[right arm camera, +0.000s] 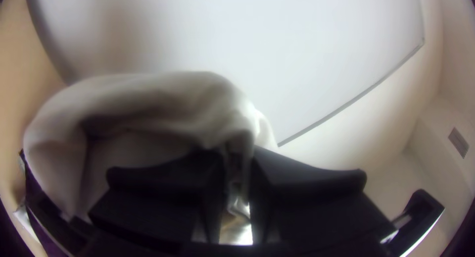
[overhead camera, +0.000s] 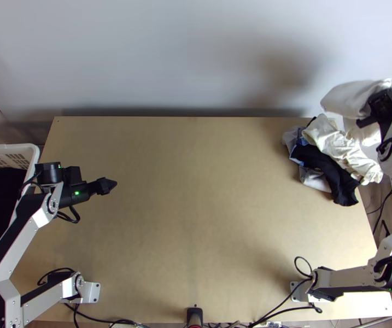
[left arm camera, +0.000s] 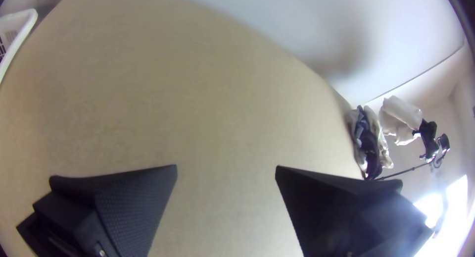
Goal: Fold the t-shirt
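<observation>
Basically, right gripper [right arm camera: 238,160] is pinching a bunched bit of white, likely the t-shirt [right arm camera: 163,86], rest sagging beside its fingers, so a shallow hold could be slipping under the weight. Beside that grip the clothes pile [overhead camera: 332,159] is lying near enough to be snagging it; well apart, left gripper [left arm camera: 226,167] is standing open, so one-sided pulling may be twisting fabric.

Lighting bright. Top view: soft shadow on pale wall [overhead camera: 157,60] behind tabletop [overhead camera: 196,218]; dark band along tabletop's far edge. Left wrist view: blown-out glare past tabletop's right end. Wrist views: tabletop edge bowed, corners dark.
</observation>
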Robot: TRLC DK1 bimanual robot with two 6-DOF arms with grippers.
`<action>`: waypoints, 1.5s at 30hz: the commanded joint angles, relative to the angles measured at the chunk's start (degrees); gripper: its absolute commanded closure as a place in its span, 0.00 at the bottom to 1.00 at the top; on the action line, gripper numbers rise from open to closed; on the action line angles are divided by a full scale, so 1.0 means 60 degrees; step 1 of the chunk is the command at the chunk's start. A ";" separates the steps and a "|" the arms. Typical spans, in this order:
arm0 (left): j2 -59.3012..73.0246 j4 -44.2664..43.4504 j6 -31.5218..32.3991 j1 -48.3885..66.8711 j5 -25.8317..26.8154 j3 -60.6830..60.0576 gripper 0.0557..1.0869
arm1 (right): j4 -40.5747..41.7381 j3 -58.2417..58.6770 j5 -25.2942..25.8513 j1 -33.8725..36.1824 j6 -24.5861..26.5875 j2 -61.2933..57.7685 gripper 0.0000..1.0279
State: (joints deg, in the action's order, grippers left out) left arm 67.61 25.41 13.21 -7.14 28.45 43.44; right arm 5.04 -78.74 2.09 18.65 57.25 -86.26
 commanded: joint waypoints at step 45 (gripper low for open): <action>-0.1147 0.0555 -0.0576 -0.1184 -0.0098 -0.0956 0.06 | 0.1548 0.6063 -0.0421 -0.0751 -0.4474 0.0871 0.08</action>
State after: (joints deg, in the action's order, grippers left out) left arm 59.77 29.47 10.85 -12.56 28.25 38.63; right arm 20.12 -42.78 0.10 16.27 34.41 -84.82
